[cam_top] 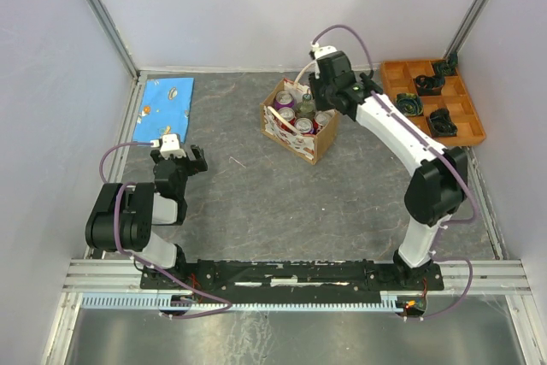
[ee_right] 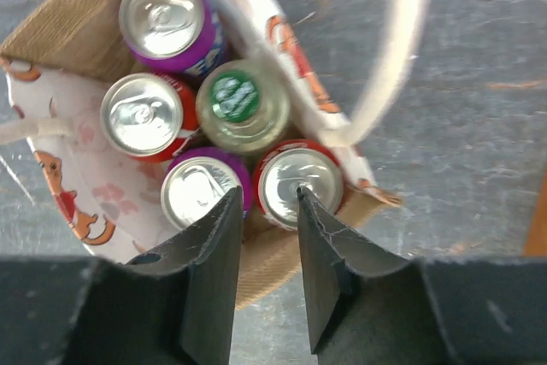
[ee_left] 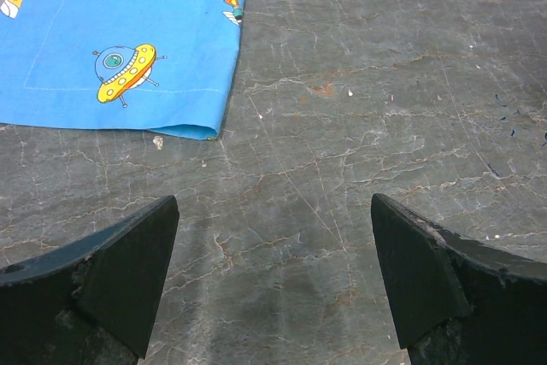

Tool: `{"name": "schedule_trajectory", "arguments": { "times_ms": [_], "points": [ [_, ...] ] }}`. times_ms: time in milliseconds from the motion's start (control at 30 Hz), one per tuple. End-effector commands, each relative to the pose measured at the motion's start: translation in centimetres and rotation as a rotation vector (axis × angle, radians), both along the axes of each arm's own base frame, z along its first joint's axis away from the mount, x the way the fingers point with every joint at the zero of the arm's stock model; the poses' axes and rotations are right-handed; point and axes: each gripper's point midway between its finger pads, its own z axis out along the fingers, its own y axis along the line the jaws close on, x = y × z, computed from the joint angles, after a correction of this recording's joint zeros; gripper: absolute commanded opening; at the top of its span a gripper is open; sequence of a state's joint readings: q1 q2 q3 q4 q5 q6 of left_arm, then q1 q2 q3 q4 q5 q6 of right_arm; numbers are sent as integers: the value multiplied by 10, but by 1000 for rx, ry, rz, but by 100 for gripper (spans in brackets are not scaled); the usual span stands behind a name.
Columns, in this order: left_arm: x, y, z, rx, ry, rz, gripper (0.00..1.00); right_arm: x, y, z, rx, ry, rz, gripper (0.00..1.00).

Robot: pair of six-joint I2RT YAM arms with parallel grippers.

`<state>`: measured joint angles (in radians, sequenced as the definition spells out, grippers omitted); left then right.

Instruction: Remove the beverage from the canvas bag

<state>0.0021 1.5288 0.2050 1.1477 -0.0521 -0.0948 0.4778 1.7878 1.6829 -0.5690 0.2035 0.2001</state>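
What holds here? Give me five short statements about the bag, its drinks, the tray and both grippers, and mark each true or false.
1. The canvas bag holds five drinks. True.
2. The left gripper is closed on a can. False: it stands open over the table, near the blue cloth.
3. The right gripper hangs over the open bag with its jaws close together. True.
4. Every drink in the bag is a can. False: the middle one is a green-capped bottle.
5. In the top view, the orange tray lies left of the bag. False: it lies to the right.
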Motion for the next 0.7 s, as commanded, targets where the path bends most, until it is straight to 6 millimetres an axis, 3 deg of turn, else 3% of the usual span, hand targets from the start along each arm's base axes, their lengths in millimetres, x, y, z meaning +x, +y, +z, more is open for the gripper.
{"name": "schedule_trajectory", "arguments": {
  "times_ms": [0,133,333,667],
  "points": [
    [11,5,22,67,-68,9,99,-8,26,1,6,41,91,42],
    [11,5,22,67,-70,10,99,-12,28,-16,-13,90,89,50],
    [11,4,22,66,-71,8,99,-9,8,-36,-109,129,-1,68],
    [11,5,22,67,-70,10,99,-1,-11,-61,-211,164,-102,73]
  ]
}}
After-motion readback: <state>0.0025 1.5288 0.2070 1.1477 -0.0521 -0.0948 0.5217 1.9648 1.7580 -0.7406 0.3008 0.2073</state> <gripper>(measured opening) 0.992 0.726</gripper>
